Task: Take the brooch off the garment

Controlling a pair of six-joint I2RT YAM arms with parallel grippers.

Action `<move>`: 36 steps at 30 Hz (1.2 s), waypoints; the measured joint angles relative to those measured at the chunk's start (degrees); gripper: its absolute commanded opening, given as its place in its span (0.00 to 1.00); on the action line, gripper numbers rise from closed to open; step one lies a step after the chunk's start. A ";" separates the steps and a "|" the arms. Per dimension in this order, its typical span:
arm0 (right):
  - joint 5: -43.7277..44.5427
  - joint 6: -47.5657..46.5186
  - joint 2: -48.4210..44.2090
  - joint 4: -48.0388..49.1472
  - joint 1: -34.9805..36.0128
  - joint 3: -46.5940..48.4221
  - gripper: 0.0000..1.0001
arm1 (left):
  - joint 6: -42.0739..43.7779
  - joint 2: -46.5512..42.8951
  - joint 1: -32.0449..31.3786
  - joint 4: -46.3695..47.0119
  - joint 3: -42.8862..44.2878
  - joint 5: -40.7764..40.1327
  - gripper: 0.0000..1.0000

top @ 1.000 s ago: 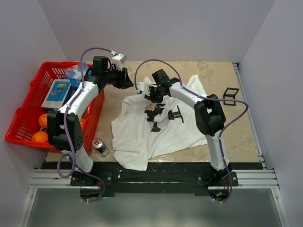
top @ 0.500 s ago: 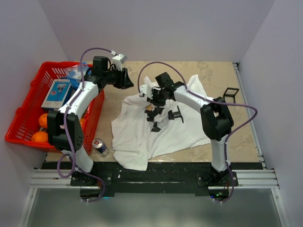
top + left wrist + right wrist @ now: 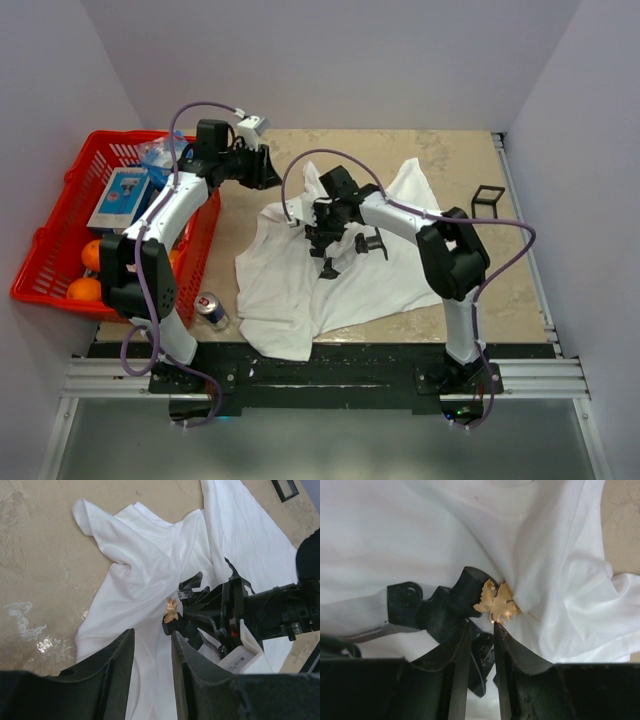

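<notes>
Tiny gold leaf-shaped metal brooch sits on the white soft-cloth T-shirt, at the edge of its black print, right at the R gripper tips.
R fingers nearly together w/ a thin gap, and the brooch's lower edge meets them, but can't tell if it's pinched. L gripper hangs well apart from it, fingers spread, holding nothing. Blue-silver can beside the red plastic basket & blue box in it: text too small to read.
</notes>
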 measured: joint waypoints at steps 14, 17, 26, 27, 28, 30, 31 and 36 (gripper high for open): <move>-0.07 -0.61 6.49 -3.37 0.13 6.56 0.40 | 0.35 0.09 0.00 -0.07 0.00 -0.42 0.41; -0.02 -1.05 6.82 -3.50 0.13 6.60 0.40 | 0.35 0.35 0.00 -0.04 0.00 -0.42 0.41; -0.07 -1.44 9.75 -4.17 0.13 9.75 0.40 | 0.35 1.31 0.00 -0.17 0.00 -0.42 0.42; 0.00 -1.40 10.01 -4.24 0.13 10.32 0.40 | 0.35 1.31 0.00 -0.15 0.00 -0.42 0.42; -0.02 -1.25 10.34 -4.24 0.13 10.78 0.37 | 0.35 1.31 0.00 -0.17 0.00 -0.42 0.42; -0.02 -1.01 10.75 -4.24 0.13 11.34 0.34 | 0.35 1.31 0.00 -0.17 0.00 -0.42 0.42; -0.04 -0.76 10.95 -4.24 0.15 11.63 0.31 | 0.37 1.31 0.00 -0.17 0.00 -0.42 0.42; 0.02 0.74 11.26 -4.66 0.17 12.37 0.25 | 0.37 1.31 0.00 -0.17 0.00 -0.42 0.42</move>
